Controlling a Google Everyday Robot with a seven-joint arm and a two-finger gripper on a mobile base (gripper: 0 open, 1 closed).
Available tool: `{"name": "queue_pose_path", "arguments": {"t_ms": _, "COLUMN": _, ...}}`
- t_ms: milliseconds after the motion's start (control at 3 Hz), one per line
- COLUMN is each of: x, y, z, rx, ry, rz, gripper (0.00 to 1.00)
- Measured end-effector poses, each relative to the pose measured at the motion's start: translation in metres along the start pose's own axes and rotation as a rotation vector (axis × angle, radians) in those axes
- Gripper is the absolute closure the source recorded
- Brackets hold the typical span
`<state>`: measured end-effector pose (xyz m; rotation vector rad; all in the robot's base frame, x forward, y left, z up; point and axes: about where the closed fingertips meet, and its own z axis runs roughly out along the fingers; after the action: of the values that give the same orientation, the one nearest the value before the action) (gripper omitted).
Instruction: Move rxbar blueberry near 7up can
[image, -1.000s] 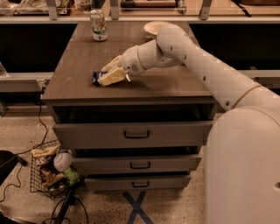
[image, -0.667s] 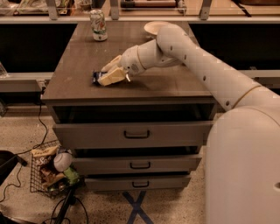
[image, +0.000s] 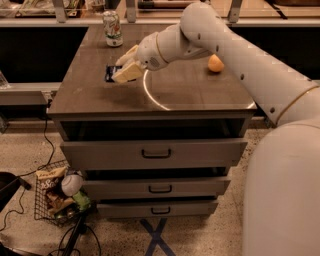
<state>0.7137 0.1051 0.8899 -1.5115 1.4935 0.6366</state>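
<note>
In the only camera view, the gripper (image: 123, 71) is in the upper left part of the frame, low over the brown surface (image: 190, 95). It covers the right end of the rxbar blueberry (image: 109, 74), which is raised off the surface. The gripper is closed, and it holds the bar. The 7up can (image: 112, 29) stands upright further back, well apart from the bar.

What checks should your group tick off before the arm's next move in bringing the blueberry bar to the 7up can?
1. Arm's gripper at the flat dark blue rxbar blueberry wrapper: ok.
2. Bar securely held: ok.
3. Upright silver-green 7up can standing at the rear edge: ok.
4. Bar beside can: not ok, apart.
5. Brown tabletop strip between them free: ok.
6. Small round orange object off to the side: ok.
</note>
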Motion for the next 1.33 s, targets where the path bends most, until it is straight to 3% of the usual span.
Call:
{"name": "queue_pose_path", "arguments": {"t_ms": 333, "x": -0.003, "y": -0.005, "z": -0.001, "rx": 0.009, "ry": -0.005, "rz": -0.001, "gripper": 1.00}}
{"name": "queue_pose_path", "arguments": {"t_ms": 667, "x": -0.018, "y": -0.031, "z": -0.009, "rx": 0.063, "ry": -0.017, "rz": 0.005, "gripper": 1.00}}
{"name": "queue_pose_path", "arguments": {"t_ms": 1333, "x": -0.024, "y": -0.103, "z": -0.004, "rx": 0.261, "ry": 0.042, "rz": 0.102, "gripper": 1.00}}
